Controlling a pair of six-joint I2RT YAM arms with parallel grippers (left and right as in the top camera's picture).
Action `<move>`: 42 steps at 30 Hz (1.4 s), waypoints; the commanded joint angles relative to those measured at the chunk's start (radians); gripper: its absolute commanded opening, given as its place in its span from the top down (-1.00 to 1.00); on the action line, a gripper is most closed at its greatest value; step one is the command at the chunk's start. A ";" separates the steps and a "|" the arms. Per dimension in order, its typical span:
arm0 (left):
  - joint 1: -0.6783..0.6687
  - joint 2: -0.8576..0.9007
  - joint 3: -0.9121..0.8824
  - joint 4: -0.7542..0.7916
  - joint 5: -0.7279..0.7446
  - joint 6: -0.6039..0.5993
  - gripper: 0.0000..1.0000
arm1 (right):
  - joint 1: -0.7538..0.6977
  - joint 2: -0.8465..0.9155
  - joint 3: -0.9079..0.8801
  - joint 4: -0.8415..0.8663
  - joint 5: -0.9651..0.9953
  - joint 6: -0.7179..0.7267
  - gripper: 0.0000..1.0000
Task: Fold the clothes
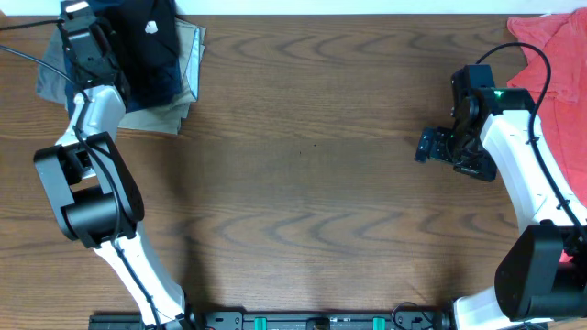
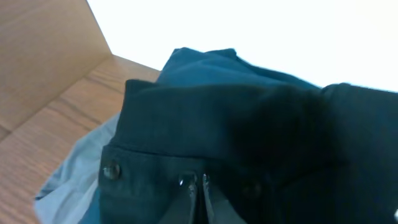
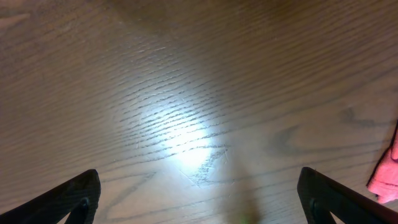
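Observation:
The black trousers lie folded on a stack of garments at the table's far left corner. In the left wrist view their folded edge and a seam with metal studs fill the lower part of the frame. My left gripper (image 1: 96, 46) sits at the trousers' left edge; its fingers (image 2: 198, 182) are pressed together with their tips in the dark fabric just below the seam. My right gripper (image 1: 429, 147) is open and empty, low over bare wood at the right side of the table (image 3: 199, 186).
Khaki (image 1: 190, 55) and grey-blue (image 1: 50, 81) folded garments lie under the black trousers; pale grey-blue cloth also shows in the left wrist view (image 2: 68, 180). A coral-red T-shirt (image 1: 559, 55) is heaped at the far right corner, its edge in the right wrist view (image 3: 387, 174).

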 commanded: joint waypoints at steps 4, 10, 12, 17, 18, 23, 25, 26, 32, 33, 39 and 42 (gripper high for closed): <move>0.015 0.083 0.023 0.004 0.034 -0.027 0.80 | 0.004 -0.001 0.011 -0.001 0.004 -0.001 -0.99; 0.022 0.065 0.023 -0.082 0.035 -0.027 0.66 | 0.004 -0.001 0.011 -0.001 0.004 -0.001 -0.99; 0.020 0.033 0.023 -0.111 0.035 -0.027 0.31 | 0.004 -0.001 0.011 -0.001 0.004 -0.001 -0.99; 0.009 -0.117 0.023 -0.236 0.041 -0.028 -0.28 | 0.004 -0.001 0.011 0.000 0.004 -0.002 -0.99; 0.005 -0.150 0.023 -0.271 0.042 -0.028 -0.51 | 0.004 -0.001 0.011 -0.001 0.004 -0.001 -0.99; -0.024 -0.349 0.023 -0.488 0.043 -0.082 -0.97 | 0.004 -0.001 0.011 -0.001 0.004 -0.001 -0.98; -0.041 -0.431 0.023 -0.587 0.056 -0.123 -0.96 | 0.004 -0.001 0.011 -0.001 0.004 -0.001 -0.98; -0.049 -0.475 0.023 -0.642 0.084 -0.134 -0.96 | 0.004 -0.001 0.011 -0.001 0.004 -0.001 -0.98; -0.080 -0.667 0.023 -0.964 0.346 -0.133 -0.96 | 0.004 -0.001 0.011 -0.001 0.004 -0.002 -0.98; -0.085 -0.692 0.020 -1.022 0.394 -0.133 -0.96 | 0.004 -0.001 0.011 -0.001 0.004 -0.002 -0.98; -0.141 -0.803 -0.064 -1.276 0.502 -0.125 -0.96 | 0.004 -0.001 0.011 -0.001 0.004 -0.001 -0.99; -0.184 -0.874 -0.169 -1.322 0.502 -0.112 -0.96 | 0.004 -0.001 0.011 -0.001 0.004 -0.002 -0.98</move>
